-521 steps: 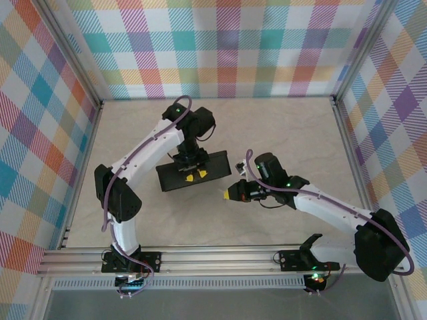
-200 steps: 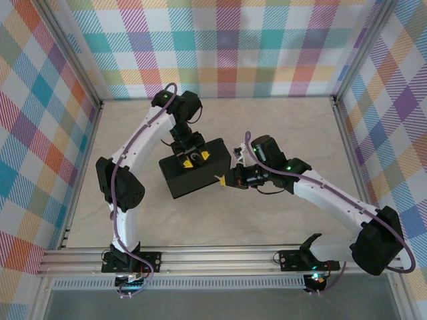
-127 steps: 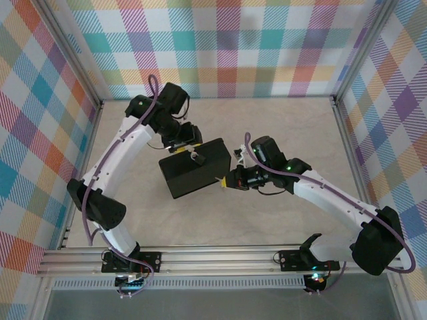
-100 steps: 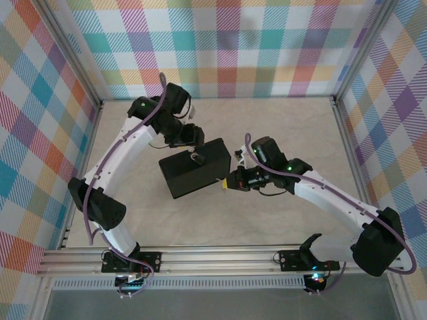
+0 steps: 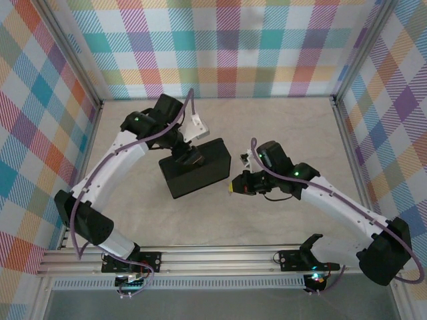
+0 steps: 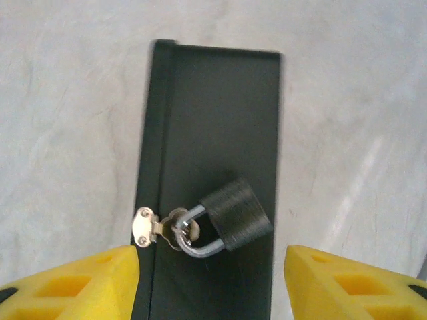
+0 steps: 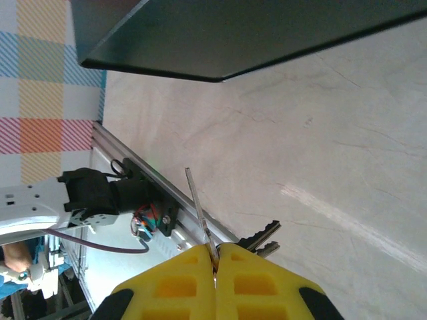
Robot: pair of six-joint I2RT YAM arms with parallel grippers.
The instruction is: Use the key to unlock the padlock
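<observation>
A black box (image 6: pixel 213 120) lies on the table with a small black padlock (image 6: pixel 237 213) hanging by its silver shackle from the hasp (image 6: pixel 144 227) on its lid edge. My left gripper (image 6: pixel 212 267) hovers over the box just short of the padlock, open, with a yellow fingertip on each side and nothing between them. In the top view the left gripper (image 5: pixel 185 159) sits over the middle of the box's (image 5: pixel 203 173) far edge. My right gripper (image 7: pixel 217 250) is shut on the key (image 7: pixel 199 203), whose thin blade sticks out past the pads. That gripper (image 5: pixel 233 187) stands just right of the box.
Two spare keys (image 7: pixel 263 237) dangle beside the right fingers. The box's edge (image 7: pixel 220 67) looms above the right gripper. Plaid walls (image 5: pixel 227 47) enclose the table, and an aluminium rail (image 5: pixel 220 257) runs along its near edge.
My left arm has swung back, lifting its gripper off the box top, and its jaws have spread wider. The right gripper has drawn slightly away from the box's right edge.
</observation>
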